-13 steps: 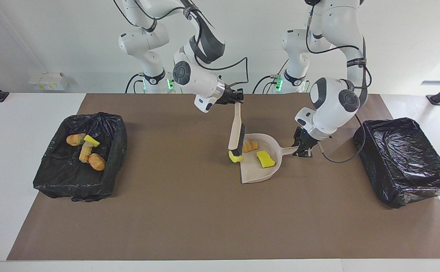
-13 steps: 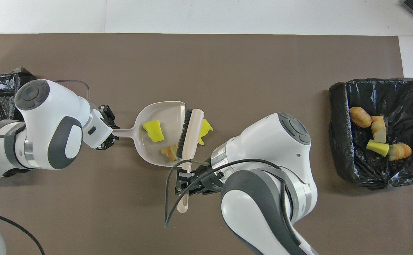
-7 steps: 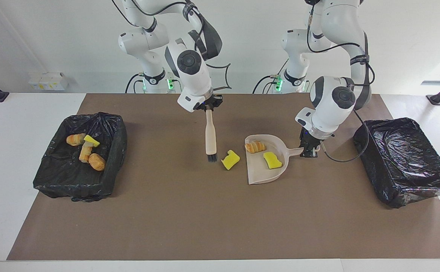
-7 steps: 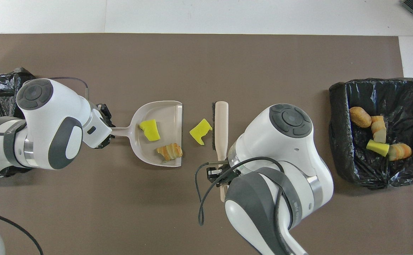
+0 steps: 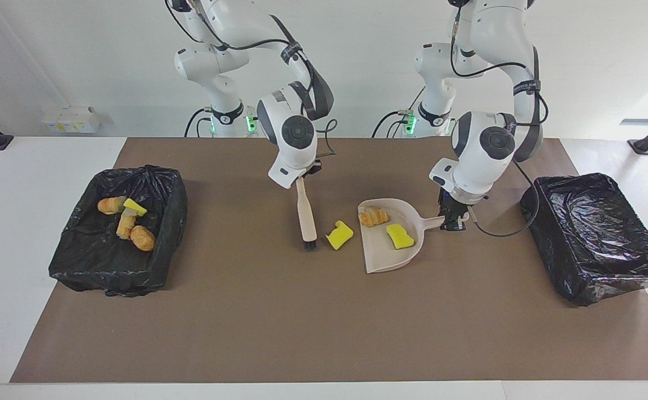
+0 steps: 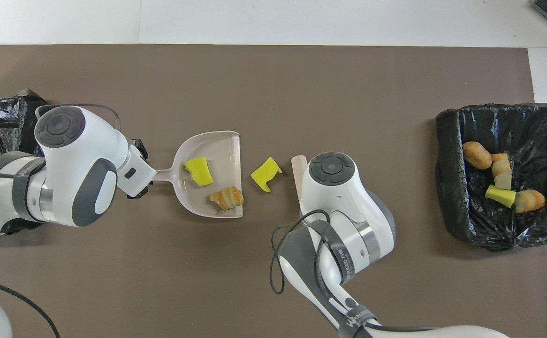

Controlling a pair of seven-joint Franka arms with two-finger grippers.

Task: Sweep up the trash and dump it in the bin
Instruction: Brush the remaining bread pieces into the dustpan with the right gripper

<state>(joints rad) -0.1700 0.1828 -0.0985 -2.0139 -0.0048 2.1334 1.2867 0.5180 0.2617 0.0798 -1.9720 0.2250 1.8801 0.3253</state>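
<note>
My right gripper [image 5: 305,171] is shut on the handle of the beige brush [image 5: 305,214]. The brush is held nearly level, bristles down at the mat. Beside the bristles a loose yellow sponge piece of trash [image 5: 339,234] [image 6: 265,173] lies on the mat, between the brush and the mouth of the beige dustpan [image 5: 382,256] [image 6: 222,148]. Inside the pan lie a striped bread lump [image 5: 374,216] [image 6: 227,198] and another yellow sponge piece [image 5: 400,236] [image 6: 199,170]. My left gripper [image 5: 453,220] [image 6: 139,169] is shut on the dustpan's handle [image 5: 433,222]. In the overhead view the right wrist hides its gripper and most of the brush.
A black-lined bin [image 5: 79,266] [image 6: 447,155] at the right arm's end of the table holds several trash pieces [image 5: 129,219]. Another black-lined bin [image 5: 596,278] stands at the left arm's end. A brown mat [image 5: 279,322] covers the table.
The right arm drew the brush out of the dustpan toward its own end and turned it bristles down. One yellow sponge piece stayed on the mat. The dustpan shifted slightly toward the left arm's end.
</note>
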